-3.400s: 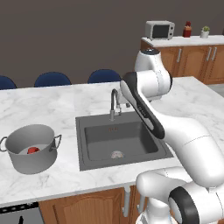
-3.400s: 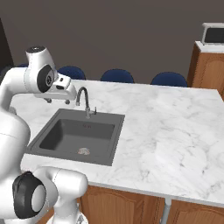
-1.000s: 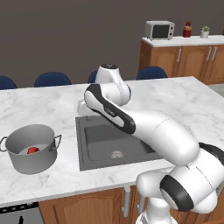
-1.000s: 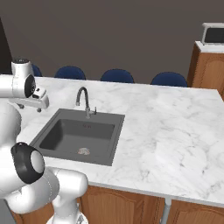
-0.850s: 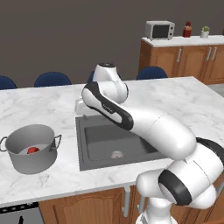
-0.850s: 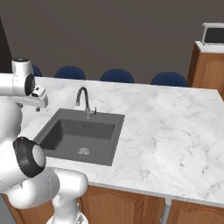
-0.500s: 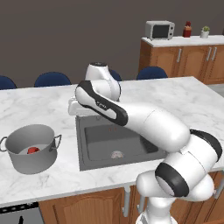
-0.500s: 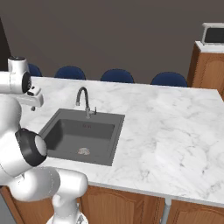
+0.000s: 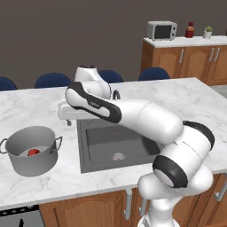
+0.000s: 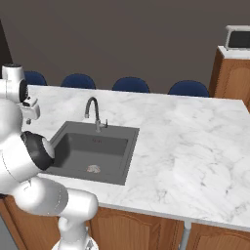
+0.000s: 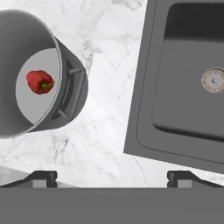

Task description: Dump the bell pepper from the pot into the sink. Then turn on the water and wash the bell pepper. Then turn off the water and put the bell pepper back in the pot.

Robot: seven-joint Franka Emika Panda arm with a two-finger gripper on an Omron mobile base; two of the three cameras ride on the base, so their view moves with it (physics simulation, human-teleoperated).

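The grey pot (image 9: 32,162) stands on the marble counter left of the sink (image 9: 116,142), with the red bell pepper (image 9: 33,152) lying on its bottom. My gripper (image 9: 68,122) hangs above the counter strip between pot and sink, open and holding nothing. The hand view looks straight down: the bell pepper (image 11: 40,82) in the pot (image 11: 75,89) at left, the sink (image 11: 183,105) with its pale drain (image 11: 213,80) at right, and the gripper (image 11: 112,177) spread wide over bare marble. The faucet (image 10: 93,110) stands dry behind the sink (image 10: 73,146).
Blue chairs (image 9: 52,80) line the far side of the counter. A microwave (image 9: 162,30) sits on wooden cabinets at the back right. Wide bare marble (image 10: 195,141) stretches right of the sink. The counter's front edge runs close below the pot.
The arm has swung left from above the sink and faucet to the strip beside the pot. The gripper stayed open; pot and bell pepper have not moved.
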